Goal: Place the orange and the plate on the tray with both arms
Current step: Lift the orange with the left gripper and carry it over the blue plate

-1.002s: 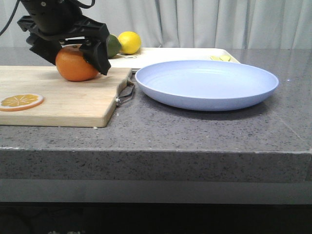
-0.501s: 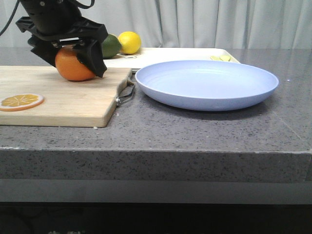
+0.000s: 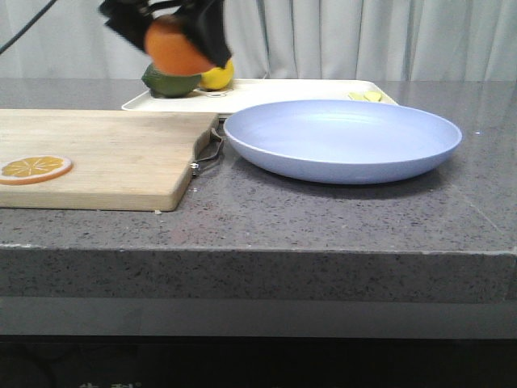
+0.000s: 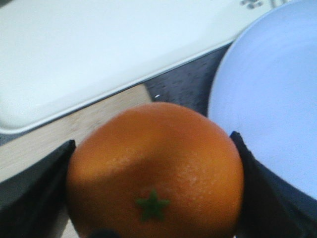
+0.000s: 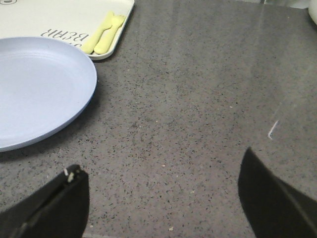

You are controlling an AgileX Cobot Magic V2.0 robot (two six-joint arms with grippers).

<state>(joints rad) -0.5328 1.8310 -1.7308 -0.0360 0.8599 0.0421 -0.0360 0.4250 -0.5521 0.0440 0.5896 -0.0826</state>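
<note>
My left gripper [image 3: 174,36] is shut on the orange [image 3: 175,48] and holds it in the air, above the near left corner of the cream-white tray [image 3: 307,87]. In the left wrist view the orange [image 4: 156,168] fills the space between both fingers, its green stem dot facing the camera, with the tray [image 4: 99,54] beyond it. The lavender-blue plate [image 3: 343,137] rests on the grey counter in front of the tray; it also shows in the right wrist view [image 5: 39,89]. My right gripper [image 5: 161,191] is open and empty over bare counter, to the right of the plate.
A wooden cutting board [image 3: 97,158] with a metal handle lies at the left, with an orange slice [image 3: 34,168] on it. A green fruit [image 3: 170,82] and a yellow lemon [image 3: 216,75] sit at the tray's left end. Small yellow utensils [image 5: 103,32] lie on the tray's right corner.
My left gripper has lifted the orange off the cutting board and carried it up and to the right, toward the tray. The plate has not moved.
</note>
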